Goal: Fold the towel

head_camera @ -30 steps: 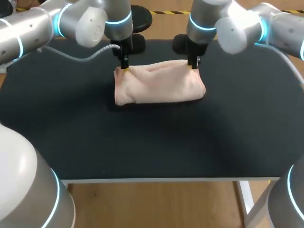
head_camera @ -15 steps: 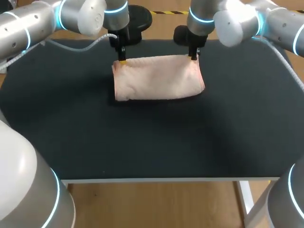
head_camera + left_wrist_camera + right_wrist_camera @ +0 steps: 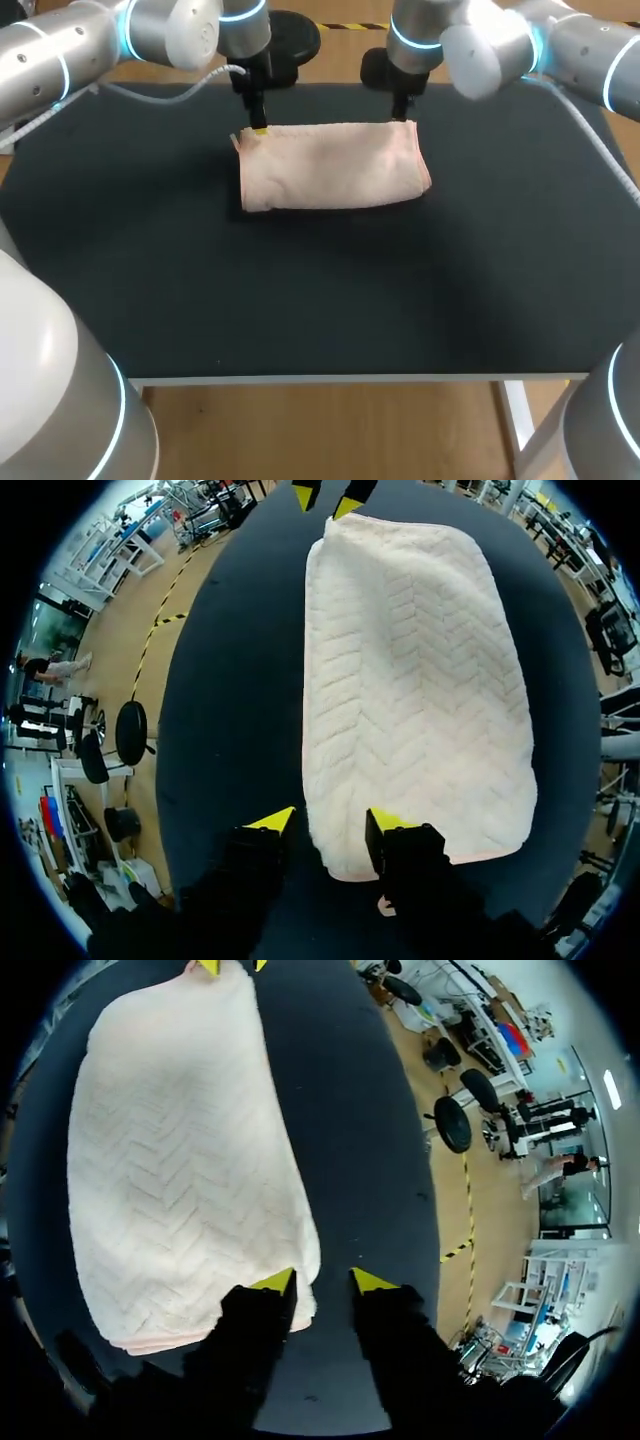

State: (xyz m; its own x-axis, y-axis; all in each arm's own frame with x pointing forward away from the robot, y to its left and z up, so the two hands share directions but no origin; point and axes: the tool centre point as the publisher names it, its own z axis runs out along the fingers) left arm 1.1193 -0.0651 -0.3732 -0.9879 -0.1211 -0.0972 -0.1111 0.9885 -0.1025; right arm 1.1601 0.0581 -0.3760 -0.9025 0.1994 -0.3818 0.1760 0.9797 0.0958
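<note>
Am finding nothing legible: no text, label, number or sign showing on towel [image 3: 330, 168] or table [image 3: 300, 300].

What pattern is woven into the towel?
Herringbone zigzags on the pale pink towel, clearest in the left wrist view.

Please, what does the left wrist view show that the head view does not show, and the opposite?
Only the left wrist view shows the zigzag weave of the towel and the left gripper with its fingers apart, a towel corner lying in the gap between them. Only the head view shows the left arm and the right arm at the sides of the table. Both show the folded towel flat on the table, with the left gripper and the right gripper at two of its corners.
</note>
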